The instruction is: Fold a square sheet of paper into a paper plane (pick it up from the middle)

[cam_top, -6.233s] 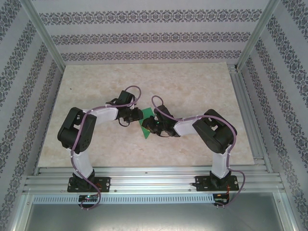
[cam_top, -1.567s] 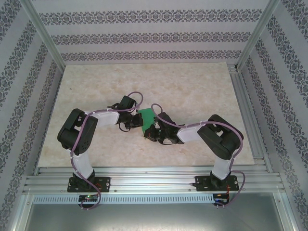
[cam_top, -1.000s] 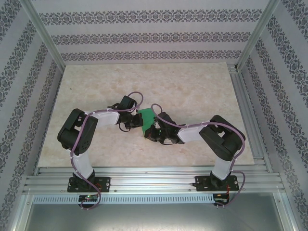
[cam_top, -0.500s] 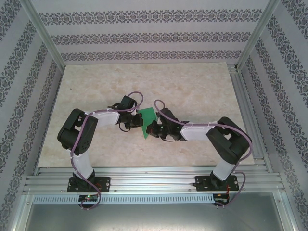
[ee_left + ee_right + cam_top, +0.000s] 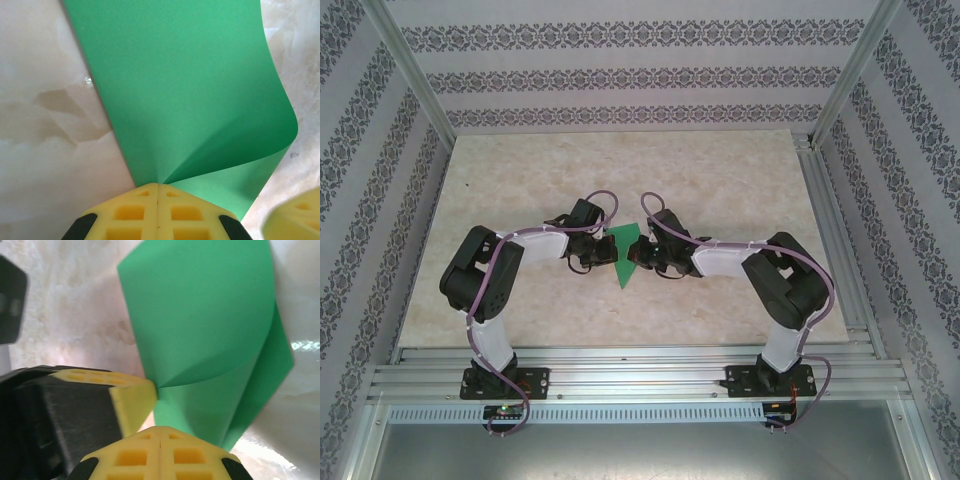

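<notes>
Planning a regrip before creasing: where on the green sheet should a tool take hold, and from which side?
Probably where the two layers of the green sheet converge, edge-on beside the left tool; the rounded bend opposite is uncreased and would likely crush.

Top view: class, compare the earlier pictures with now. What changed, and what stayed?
The right gripper moved slightly up-table as its arm straightened, elbow swinging right. The paper, pinched by the left gripper, still tapered to a slim point toward the bases. The left gripper moved slightly down-table.
</notes>
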`<action>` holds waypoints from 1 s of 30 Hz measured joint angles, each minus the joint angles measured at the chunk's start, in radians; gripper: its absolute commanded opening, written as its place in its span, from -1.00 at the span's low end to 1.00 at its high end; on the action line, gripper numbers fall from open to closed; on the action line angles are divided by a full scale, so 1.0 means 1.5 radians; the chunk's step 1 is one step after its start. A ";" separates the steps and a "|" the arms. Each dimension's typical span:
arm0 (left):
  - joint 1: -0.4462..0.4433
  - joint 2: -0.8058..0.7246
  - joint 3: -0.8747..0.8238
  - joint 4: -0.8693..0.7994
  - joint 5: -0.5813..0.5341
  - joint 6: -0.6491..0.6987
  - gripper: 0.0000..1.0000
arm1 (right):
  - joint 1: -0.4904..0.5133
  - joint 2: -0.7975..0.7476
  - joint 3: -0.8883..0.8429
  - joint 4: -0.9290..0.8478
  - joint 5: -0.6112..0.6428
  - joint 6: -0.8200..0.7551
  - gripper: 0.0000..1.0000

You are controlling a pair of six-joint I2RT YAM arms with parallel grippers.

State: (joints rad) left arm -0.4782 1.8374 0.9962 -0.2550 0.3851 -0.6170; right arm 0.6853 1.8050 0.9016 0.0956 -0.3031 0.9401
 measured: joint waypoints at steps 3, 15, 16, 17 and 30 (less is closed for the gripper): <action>0.000 0.000 0.002 -0.002 -0.002 0.002 -1.00 | 0.000 0.011 0.001 -0.013 0.004 0.000 -0.93; -0.001 0.000 0.003 -0.004 -0.004 0.003 -1.00 | -0.005 0.040 0.001 -0.013 0.009 0.002 -0.94; -0.001 0.000 0.003 -0.004 -0.005 0.004 -1.00 | -0.005 0.040 0.001 -0.013 0.009 0.002 -0.94; -0.001 0.000 0.003 -0.004 -0.005 0.004 -1.00 | -0.005 0.041 0.001 -0.012 0.009 0.003 -0.94; -0.002 0.000 0.003 -0.005 -0.006 0.006 -1.00 | -0.033 0.012 0.019 -0.035 0.010 -0.016 -0.93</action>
State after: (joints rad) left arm -0.4805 1.8374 1.0000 -0.2619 0.3756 -0.6086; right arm 0.6357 1.8233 0.9302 0.0437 -0.2886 0.9169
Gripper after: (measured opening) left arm 0.064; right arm 0.044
